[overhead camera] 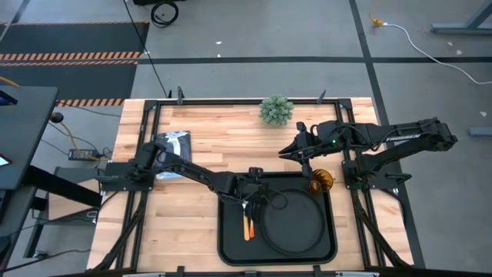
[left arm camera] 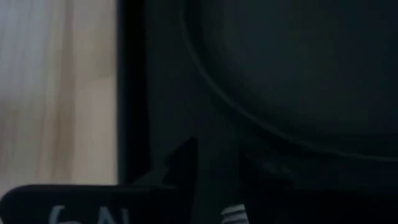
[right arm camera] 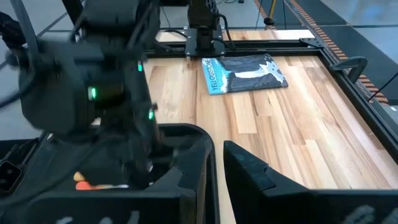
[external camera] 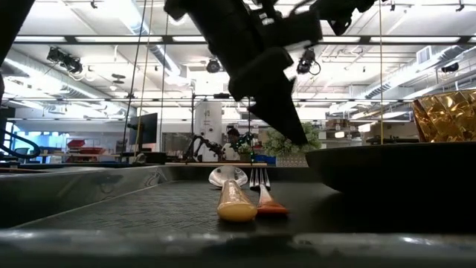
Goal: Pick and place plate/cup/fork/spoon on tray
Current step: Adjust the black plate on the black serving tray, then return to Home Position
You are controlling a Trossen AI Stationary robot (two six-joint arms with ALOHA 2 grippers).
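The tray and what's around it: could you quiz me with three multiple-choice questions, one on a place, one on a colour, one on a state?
1. Where do the fork and spoon lie?
A. On the tray, beside the plate
B. On the bare wood
C. On the plate

2. What colour is the cup?
A. Blue
B. Amber
C. White

3. What is the right gripper doing?
A. Gripping the cup
B. Gripping the plate
C. Open, holding nothing

Answers:
1. A: the low view shows them side by side on the tray floor, left of the plate.
2. B: it glows amber in the high and low views.
3. C: the right wrist view shows its fingers apart with nothing between them.
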